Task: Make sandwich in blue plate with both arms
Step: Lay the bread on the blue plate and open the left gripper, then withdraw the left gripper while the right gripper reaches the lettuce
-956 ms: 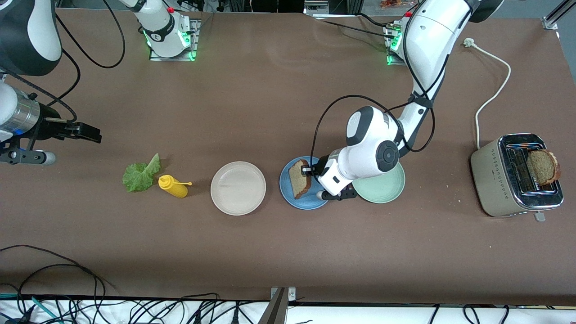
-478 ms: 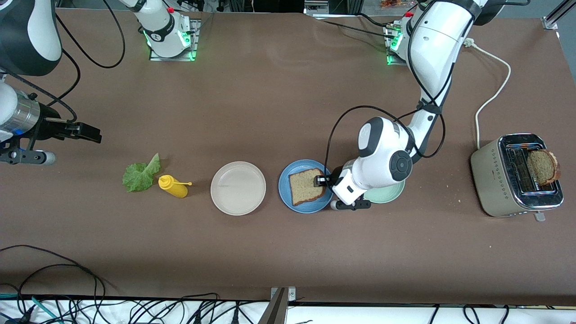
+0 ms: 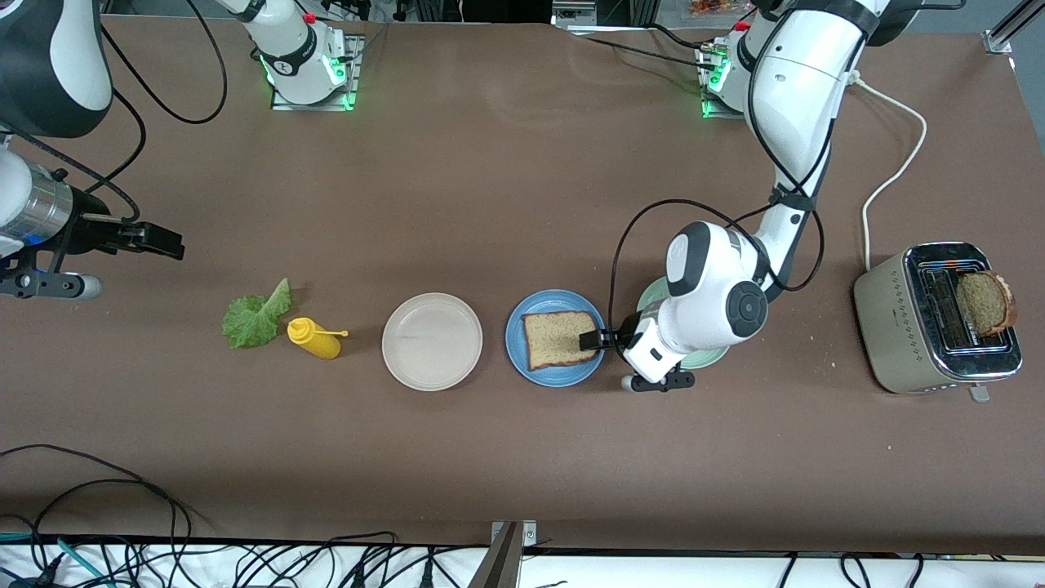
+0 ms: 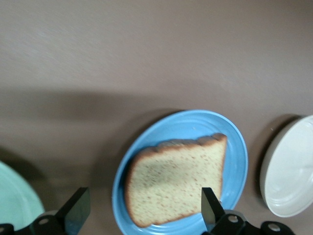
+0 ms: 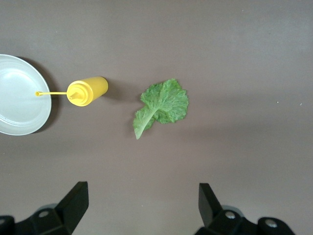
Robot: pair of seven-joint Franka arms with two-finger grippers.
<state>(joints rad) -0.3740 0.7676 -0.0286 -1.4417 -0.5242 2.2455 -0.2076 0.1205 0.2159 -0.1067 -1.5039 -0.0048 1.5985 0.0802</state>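
Sandwich: only the base slice (image 3: 557, 339) laid, flat in blue plate (image 3: 522, 359), mid-bench. Left gripper (image 3: 594, 340) at slice edge, jaws apart, nothing held. Right gripper (image 3: 155, 237) waiting, jaws apart, above the right arm's end of the bench. Next, probably: second slice from toaster, needing a light pinch. Count: three plates, two slices (second (image 3: 985, 303) in toaster (image 3: 898, 318)), one lettuce, one yellow bottle (image 3: 314, 338).

Left arm (image 3: 796, 90): I see white shells, black joint caps, a looping black cable.
Right arm (image 3: 49, 65): I see a black-and-white shell, silver wrist, black cables.
Bases: I note green lights, red buttons.
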